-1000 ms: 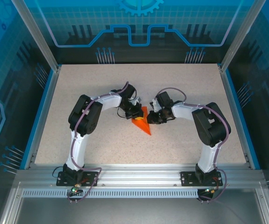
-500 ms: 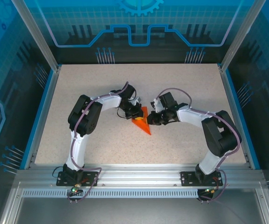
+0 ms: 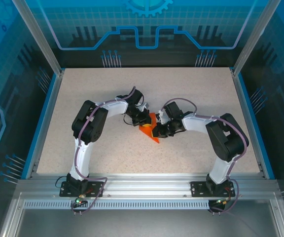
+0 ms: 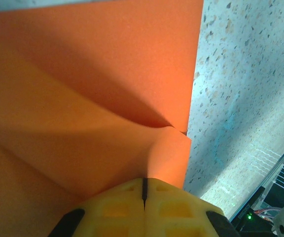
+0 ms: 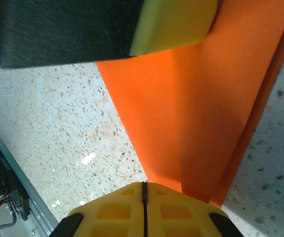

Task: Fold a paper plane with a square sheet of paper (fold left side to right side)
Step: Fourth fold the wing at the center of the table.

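The paper plane (image 3: 150,133) lies flat near the middle of the tabletop (image 3: 107,89), a bright orange wedge whose point faces the near edge and leans a little to the right. Its wider far part is partly covered from above by the left end effector, and its narrower near part by the right one. The left end effector (image 3: 143,120) comes in from the left side and the right end effector (image 3: 158,130) from the right.

In the left wrist view the left end effector (image 4: 144,183) is clenched, its yellow pads meeting in a thin seam at the paper (image 4: 83,74), where a raised fold rises just ahead of the tips. The right end effector (image 5: 144,188) is likewise clenched at the sheet's edge (image 5: 196,113). Whether either seam pinches paper I cannot tell. A yellow pad of the left fingers (image 5: 174,22) overlaps the orange sheet at the top of the right wrist view.

Looping purple cables (image 3: 179,102) ride on the arms, and a blue rim (image 3: 44,123) borders the tabletop.
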### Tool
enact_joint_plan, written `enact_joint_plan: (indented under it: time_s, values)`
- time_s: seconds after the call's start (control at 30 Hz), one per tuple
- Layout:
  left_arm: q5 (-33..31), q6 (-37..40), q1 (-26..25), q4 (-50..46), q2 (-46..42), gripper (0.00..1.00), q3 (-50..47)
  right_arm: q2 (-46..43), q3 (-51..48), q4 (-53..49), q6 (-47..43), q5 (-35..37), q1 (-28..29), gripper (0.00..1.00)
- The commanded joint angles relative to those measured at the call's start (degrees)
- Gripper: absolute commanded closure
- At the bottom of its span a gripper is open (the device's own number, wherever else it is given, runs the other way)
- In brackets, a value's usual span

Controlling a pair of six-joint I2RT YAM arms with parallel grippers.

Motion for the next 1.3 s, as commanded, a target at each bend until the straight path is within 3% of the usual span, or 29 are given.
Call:
enact_joint_plan:
  time_s: [0.0,1.27]
  values:
    - [-3.5,1.3,0.0,-4.1,0.7,0.96,-2.2,1.4,-0.7,-2.5,-0.8,0.8,0.8,0.93]
    - [-4.9,1.5,0.8,-5.1,1.1,0.97,-2.0,1.1,-7.2,-7.8,0.0,3.5,1.9,0.92]
